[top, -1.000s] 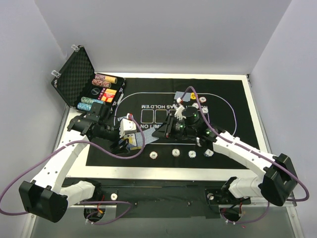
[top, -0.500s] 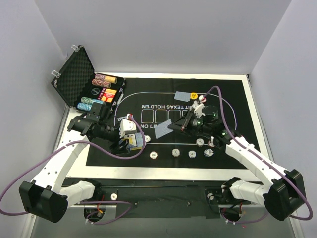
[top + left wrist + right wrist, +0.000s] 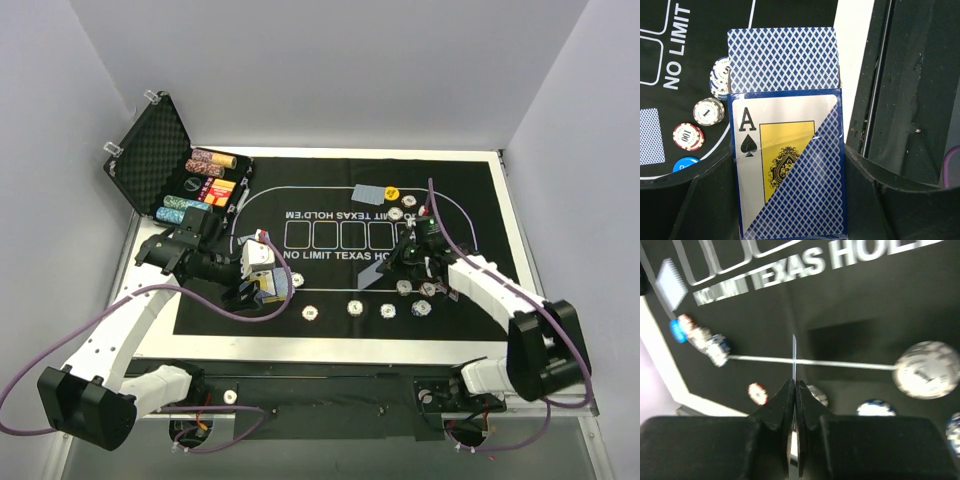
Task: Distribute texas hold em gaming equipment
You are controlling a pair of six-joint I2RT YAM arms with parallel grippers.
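The left arm bends in from 7 o'clock, its wrist over the black mat's (image 3: 455, 180) 9 o'clock side. The left pincer (image 3: 790, 200) is clamped on a pack of playing cards (image 3: 790, 165), a finger on each side, with one blue-backed card (image 3: 782, 60) sticking out of the top. The right arm reaches across the desk (image 3: 300, 347) from 5 o'clock. The right pincer (image 3: 793, 390) is pinched tight on a single card (image 3: 794, 352), tilted low over the mat at 4 o'clock. Whether it touches the mat cannot be told. A row of poker chips (image 3: 354, 307) lies at 6 o'clock.
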